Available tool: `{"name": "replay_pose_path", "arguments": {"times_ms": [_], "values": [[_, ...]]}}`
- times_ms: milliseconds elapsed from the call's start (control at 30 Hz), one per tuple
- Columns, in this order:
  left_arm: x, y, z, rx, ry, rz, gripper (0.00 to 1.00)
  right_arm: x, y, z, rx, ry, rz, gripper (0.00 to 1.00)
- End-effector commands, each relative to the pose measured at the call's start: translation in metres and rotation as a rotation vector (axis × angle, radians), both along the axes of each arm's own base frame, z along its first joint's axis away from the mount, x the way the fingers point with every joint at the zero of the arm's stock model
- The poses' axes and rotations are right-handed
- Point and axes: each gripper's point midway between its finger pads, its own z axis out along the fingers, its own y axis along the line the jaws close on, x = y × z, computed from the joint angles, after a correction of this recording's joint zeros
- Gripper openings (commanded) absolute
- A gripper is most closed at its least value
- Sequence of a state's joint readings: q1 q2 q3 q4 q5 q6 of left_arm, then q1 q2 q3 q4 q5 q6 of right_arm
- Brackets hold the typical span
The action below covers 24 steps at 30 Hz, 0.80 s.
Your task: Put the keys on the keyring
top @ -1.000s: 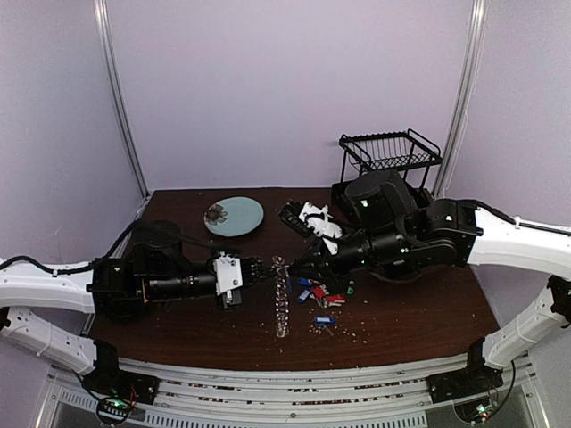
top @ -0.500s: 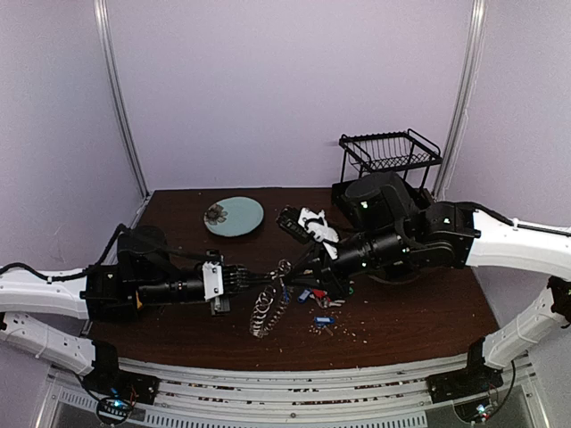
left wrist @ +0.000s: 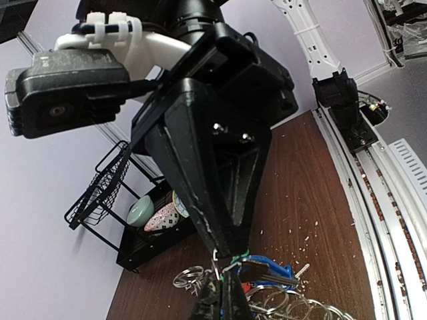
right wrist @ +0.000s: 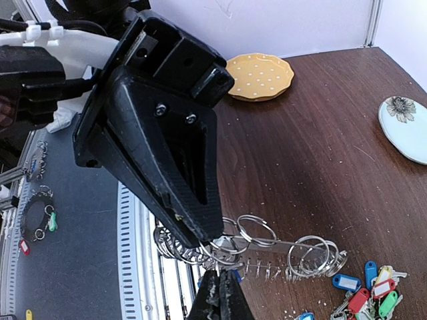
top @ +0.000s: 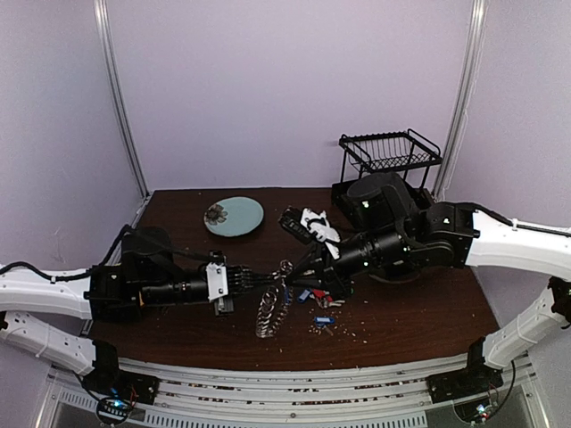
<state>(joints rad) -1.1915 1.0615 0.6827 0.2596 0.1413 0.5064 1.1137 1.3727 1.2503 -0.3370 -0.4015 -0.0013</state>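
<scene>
— Swinging leftward since a second ago, the keyring (top: 270, 308) is now hanging tilted above the table (top: 419, 312), right under the spot where both arms are meeting!

— And the left end effector (right wrist: 208, 240) is clamping its top, jaws together on the metal. The right end effector (left wrist: 225, 255) is pressing its closed tips against the same point. Whether it is pinching anything, I cannot tell.

— The right wrist view is giving us the keys (right wrist: 370, 290). I am counting at least six tags, in blue, red and green, lying on the table beside the ring's far end.

— It is also showing two plates, a yellow dotted plate (right wrist: 260, 77) and a teal plate (right wrist: 403, 127). The overhead view is only catching the teal one.

— The left wrist view is showing bowls (left wrist: 160, 217) sitting in the wire rack (left wrist: 100, 190), at least two.
</scene>
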Motion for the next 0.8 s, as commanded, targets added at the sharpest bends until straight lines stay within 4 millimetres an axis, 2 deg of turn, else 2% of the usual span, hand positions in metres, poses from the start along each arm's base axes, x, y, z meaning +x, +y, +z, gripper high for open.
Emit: {"name": "replay_pose_path", "arguments": {"times_ms": [0,67,300,567,767], "values": [[0.004,-0.008,0.022,-0.076,-0.015,0.016,0.0,0.013,-0.005,-0.006,-0.024,-0.033,-0.05,0.0],[0.005,-0.008,0.023,-0.082,-0.014,0.016,0.0,0.013,-0.006,-0.011,-0.041,-0.03,-0.054,0.0],[0.01,-0.006,0.025,-0.086,-0.012,0.049,0.0,0.01,-0.008,-0.007,-0.028,-0.033,-0.04,0.0],[0.021,-0.007,0.018,-0.06,-0.006,0.096,0.0,-0.019,0.001,0.021,0.106,0.015,0.119,0.0],[0.025,-0.006,0.019,-0.059,-0.007,0.117,0.0,-0.022,-0.001,0.019,0.094,0.026,0.126,0.0]]}}
